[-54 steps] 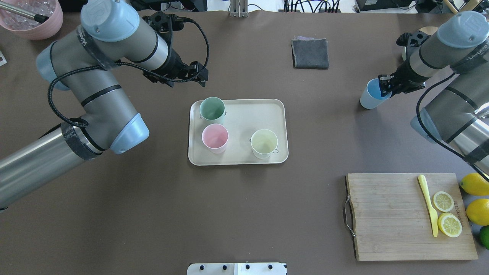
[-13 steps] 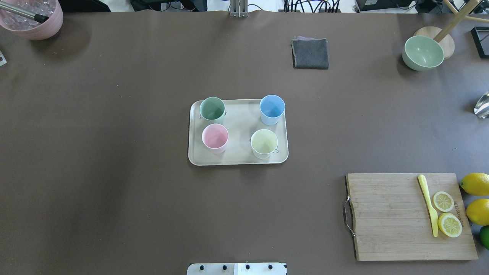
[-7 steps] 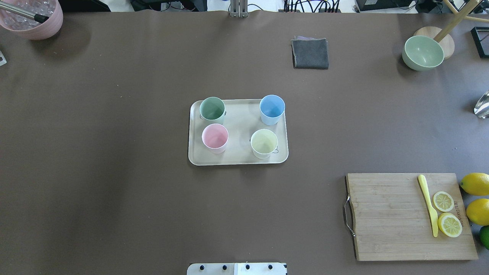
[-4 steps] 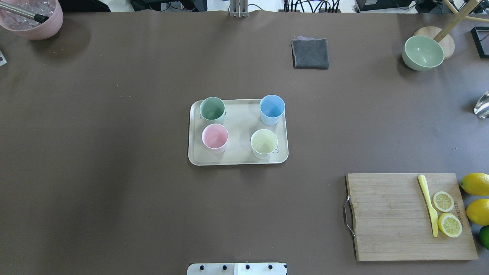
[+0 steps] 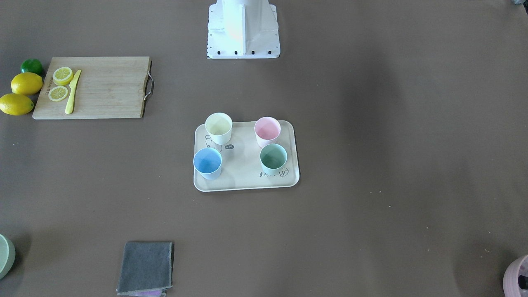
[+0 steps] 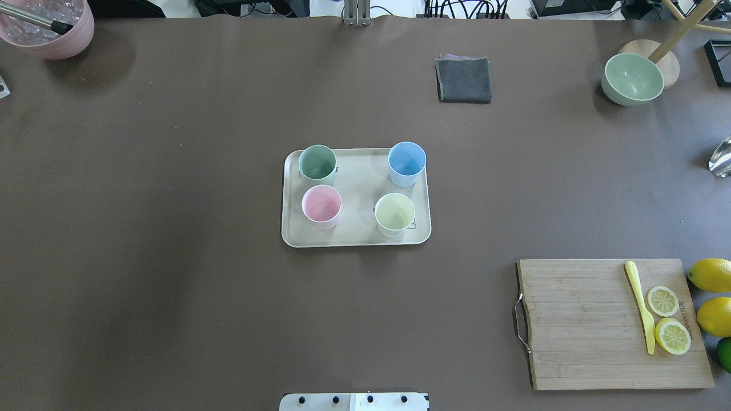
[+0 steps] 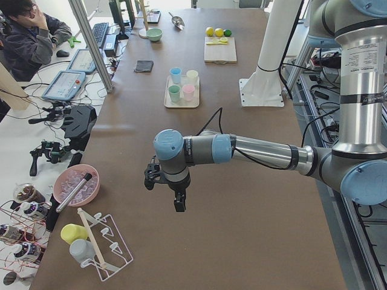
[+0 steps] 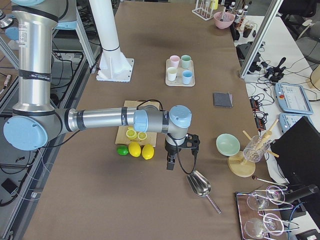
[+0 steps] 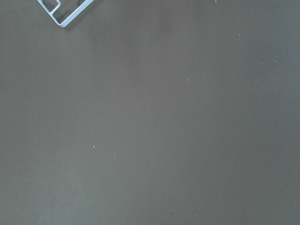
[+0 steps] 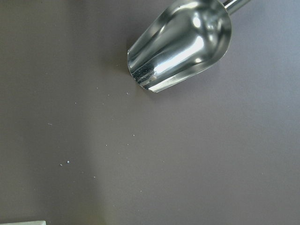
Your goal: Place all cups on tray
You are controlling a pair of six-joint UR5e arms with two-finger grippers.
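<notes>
The cream tray (image 6: 357,188) lies mid-table, and four cups stand upright on it. The mint green cup (image 6: 317,162) and light blue cup (image 6: 406,161) are at its far corners. The pink cup (image 6: 321,204) and pale yellow cup (image 6: 394,212) are at its near corners. The front-facing view shows the same tray (image 5: 243,175). Both arms are far from the tray. The left gripper (image 7: 176,202) hangs over bare table at the left end. The right gripper (image 8: 171,162) hangs near the lemons at the right end. I cannot tell whether either is open or shut.
A bamboo cutting board (image 6: 577,322) with lemon slices and a yellow knife lies near right, with whole lemons (image 6: 711,274) beside it. A grey cloth (image 6: 464,80), a pale green bowl (image 6: 633,79) and a mauve pot (image 6: 48,28) sit along the far edge. A metal scoop (image 10: 180,44) lies under the right wrist.
The blue cup, held off the tray at right 7.3 s ago, now stands on the tray's far right corner. Both arms have left the overhead view. Nothing has moved in the last 1.8 s.
</notes>
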